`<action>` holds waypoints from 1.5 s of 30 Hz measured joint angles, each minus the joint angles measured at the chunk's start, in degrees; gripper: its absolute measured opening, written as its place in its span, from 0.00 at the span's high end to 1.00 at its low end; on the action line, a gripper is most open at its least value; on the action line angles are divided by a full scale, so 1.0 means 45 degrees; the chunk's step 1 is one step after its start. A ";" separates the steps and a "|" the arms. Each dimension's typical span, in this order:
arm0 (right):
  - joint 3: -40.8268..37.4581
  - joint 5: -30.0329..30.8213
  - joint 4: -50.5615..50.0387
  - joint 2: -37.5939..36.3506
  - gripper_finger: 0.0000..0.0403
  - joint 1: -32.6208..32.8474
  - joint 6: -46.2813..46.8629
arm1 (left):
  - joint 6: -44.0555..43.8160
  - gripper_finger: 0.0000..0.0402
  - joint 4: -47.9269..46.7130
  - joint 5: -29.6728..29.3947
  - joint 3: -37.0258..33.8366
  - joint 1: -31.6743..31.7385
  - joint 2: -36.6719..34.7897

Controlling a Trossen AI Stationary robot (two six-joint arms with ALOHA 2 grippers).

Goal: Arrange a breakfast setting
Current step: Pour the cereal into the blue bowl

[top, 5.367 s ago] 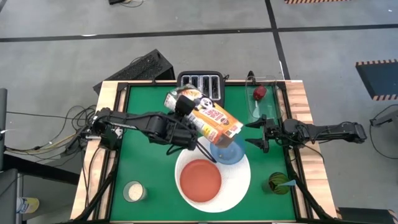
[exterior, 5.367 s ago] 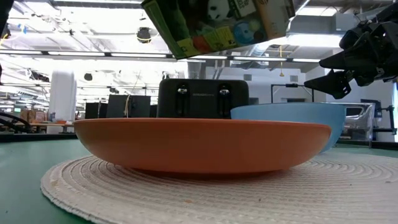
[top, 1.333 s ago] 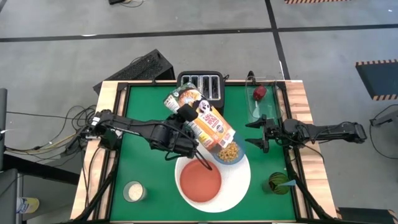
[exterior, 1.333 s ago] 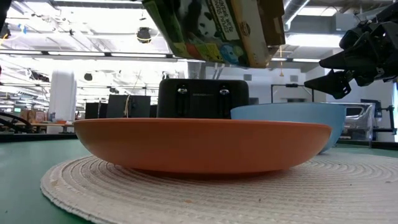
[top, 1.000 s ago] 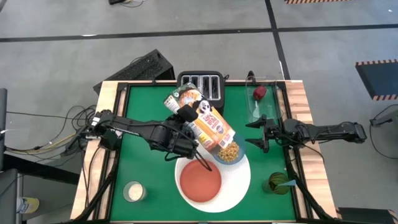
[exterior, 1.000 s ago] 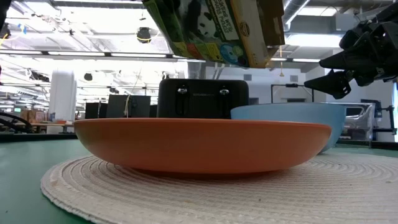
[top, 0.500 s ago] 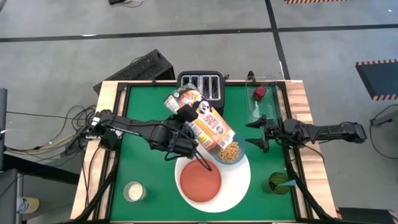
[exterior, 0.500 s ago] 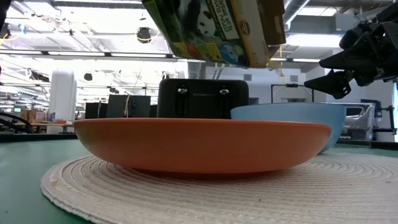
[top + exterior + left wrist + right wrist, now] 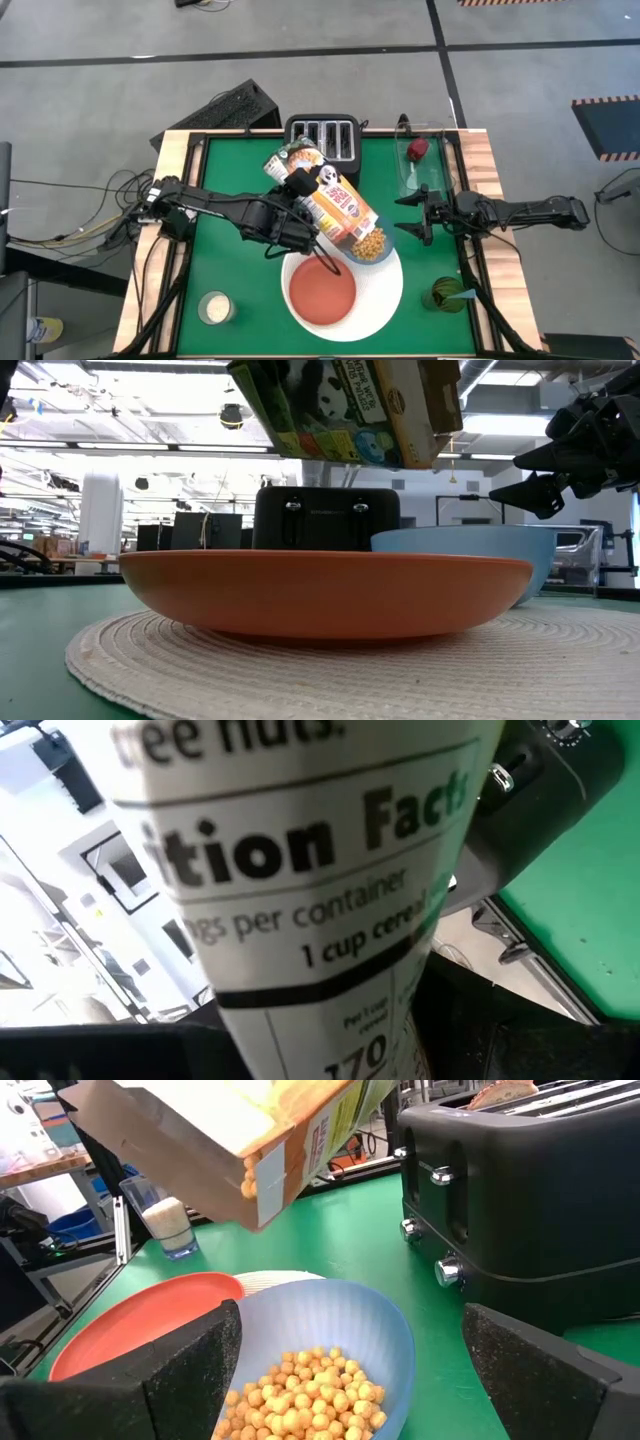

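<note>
My left gripper [image 9: 298, 203] is shut on a tilted cereal box [image 9: 330, 200], whose open end [image 9: 252, 1178] hangs over the small blue bowl [image 9: 368, 245]. The bowl holds yellow cereal [image 9: 300, 1390]. It stands on the far right part of the large round white plate [image 9: 385, 295], which looks woven in the low view. Beside the bowl, the red-orange plate [image 9: 322, 291] rests on the same plate. My right gripper [image 9: 415, 215] waits open just right of the bowl. The dark red piece [image 9: 418, 150] lies in a clear container at the far right. My left gripper pinches the cereal box about midway along its length, one finger [image 9: 298, 182] lying across the printed front face. The box's narrow nutrition panel [image 9: 320, 910] faces the wrist. The fingers come from the table's left. The box is lifted clear, tilted with its open end lowest.
A black toaster [image 9: 322, 138] stands at the far edge. A glass of milk [image 9: 215, 306] is at the near left and a green cup [image 9: 447, 295] at the near right. Bare green table lies to the left.
</note>
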 joint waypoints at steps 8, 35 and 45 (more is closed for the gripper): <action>0.0004 0.0000 0.0000 -0.0004 0.02 0.0000 0.0001 | 0.0291 0.60 0.0009 -0.0784 0.0002 -0.0237 0.0000; 0.0002 0.0000 0.0003 -0.0001 0.02 0.0000 0.0001 | 0.0609 0.60 0.0134 -0.1470 0.0007 -0.0179 -0.0010; 0.0005 0.0000 0.0004 -0.0005 0.02 0.0000 0.0001 | 0.0601 0.60 0.0031 -0.1524 0.0007 -0.0189 -0.0010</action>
